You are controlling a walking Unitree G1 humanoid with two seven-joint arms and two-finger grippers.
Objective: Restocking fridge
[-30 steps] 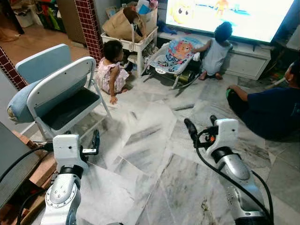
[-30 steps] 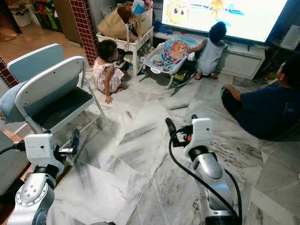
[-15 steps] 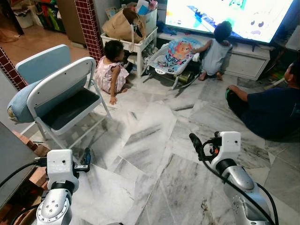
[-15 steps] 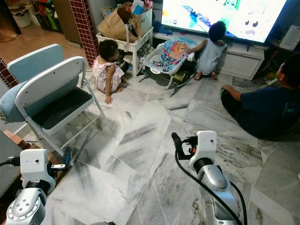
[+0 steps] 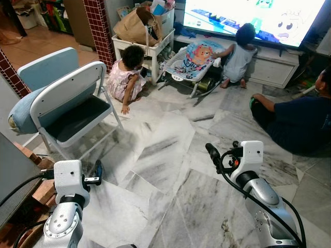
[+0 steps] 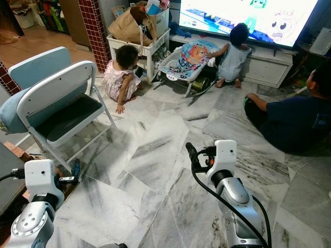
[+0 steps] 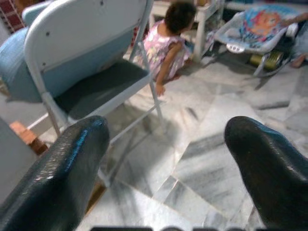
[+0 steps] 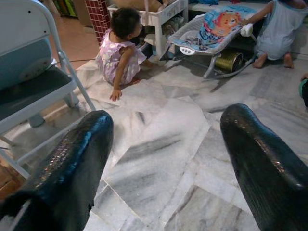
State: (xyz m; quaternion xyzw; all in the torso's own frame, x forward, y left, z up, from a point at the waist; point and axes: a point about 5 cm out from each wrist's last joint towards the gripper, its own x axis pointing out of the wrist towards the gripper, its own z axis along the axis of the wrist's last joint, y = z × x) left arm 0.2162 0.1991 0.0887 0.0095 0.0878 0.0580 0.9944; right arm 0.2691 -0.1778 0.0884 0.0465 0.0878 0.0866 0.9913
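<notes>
Hovering over grey-veined white marble floor [image 5: 165,155]: left gripper [image 7: 168,168] and right gripper [image 8: 168,163], both spread wide, grasping nothing. Standing just beyond left gripper: grey metal folding chair [image 5: 72,111].

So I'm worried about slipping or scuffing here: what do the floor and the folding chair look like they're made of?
The floor looks like polished marble or marble-look tile: white slabs with grey veining, a soft sheen and visible joints. The chair seems to be light grey painted metal tubing, with a dark, probably padded seat; its back could be metal or plastic.
</notes>
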